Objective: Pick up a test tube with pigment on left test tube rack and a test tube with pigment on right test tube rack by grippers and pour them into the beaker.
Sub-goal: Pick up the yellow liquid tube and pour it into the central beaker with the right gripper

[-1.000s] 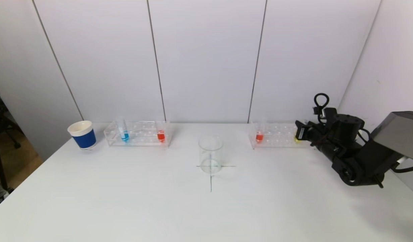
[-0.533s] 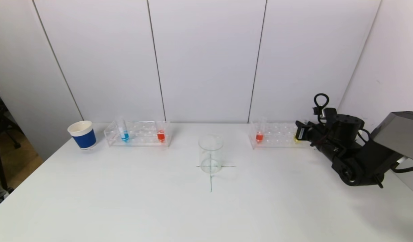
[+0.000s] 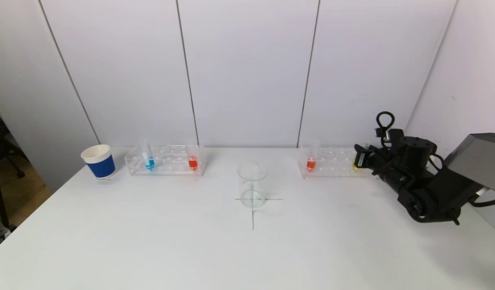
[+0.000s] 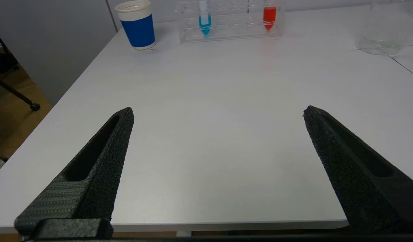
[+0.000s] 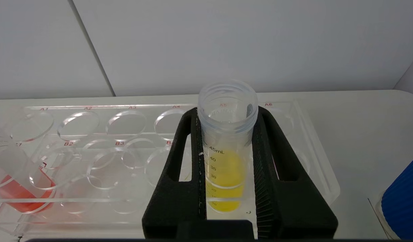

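Note:
The clear left rack (image 3: 167, 161) holds a blue-pigment tube (image 3: 149, 162) and a red-pigment tube (image 3: 193, 162). The right rack (image 3: 332, 163) holds a red-pigment tube (image 3: 310, 163) and a yellow-pigment tube (image 5: 226, 161) at its right end. My right gripper (image 5: 226, 112) is shut on the yellow tube, which stands upright in the rack; it shows in the head view (image 3: 358, 160) too. The empty glass beaker (image 3: 252, 183) stands at the table's middle on a cross mark. My left gripper (image 4: 218, 112) is open and empty over the near left table edge, out of the head view.
A blue paper cup (image 3: 99, 161) stands left of the left rack. A blue ribbed object (image 5: 403, 201) sits close beside the right rack in the right wrist view. White walls close the back and right. The table edge (image 4: 193, 225) lies just under the left gripper.

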`<state>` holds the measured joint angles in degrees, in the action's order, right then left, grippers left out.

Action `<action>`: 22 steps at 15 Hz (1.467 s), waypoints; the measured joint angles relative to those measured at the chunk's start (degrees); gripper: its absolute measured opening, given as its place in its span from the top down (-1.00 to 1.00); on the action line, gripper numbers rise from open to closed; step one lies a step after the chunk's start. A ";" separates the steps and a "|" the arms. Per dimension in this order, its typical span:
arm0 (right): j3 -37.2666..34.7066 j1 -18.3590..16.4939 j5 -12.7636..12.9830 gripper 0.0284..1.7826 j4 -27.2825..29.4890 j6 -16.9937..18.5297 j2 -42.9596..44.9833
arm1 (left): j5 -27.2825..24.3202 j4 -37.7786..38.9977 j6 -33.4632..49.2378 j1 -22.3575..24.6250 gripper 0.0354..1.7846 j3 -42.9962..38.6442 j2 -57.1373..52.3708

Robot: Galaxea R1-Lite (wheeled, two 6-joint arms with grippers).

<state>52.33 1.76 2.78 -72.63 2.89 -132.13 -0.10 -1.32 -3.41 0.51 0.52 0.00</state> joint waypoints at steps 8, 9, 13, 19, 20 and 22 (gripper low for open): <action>0.72 -0.02 0.09 0.51 2.66 -0.48 3.61 | 0.02 0.00 0.00 0.00 -0.98 0.00 0.00; 0.89 -0.02 0.11 0.51 3.18 -0.46 4.16 | 0.00 0.00 0.00 0.00 -0.98 0.00 0.00; 3.01 -0.11 0.11 0.51 7.64 -0.61 7.50 | 0.02 0.00 0.00 0.00 -0.98 0.00 0.00; 9.73 -0.20 0.02 0.51 18.27 -1.63 13.86 | 0.00 0.00 -0.02 0.00 -0.98 0.00 0.00; 11.39 -0.11 0.02 0.51 20.49 -2.01 14.97 | 0.02 0.00 0.00 0.00 -0.98 0.00 0.00; 14.77 0.04 -0.02 0.51 24.70 -3.41 16.79 | 0.02 0.00 0.00 0.00 -0.98 0.00 0.00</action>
<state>67.11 1.79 2.76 -47.93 -0.52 -115.35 -0.07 -1.32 -3.41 0.51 0.52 0.00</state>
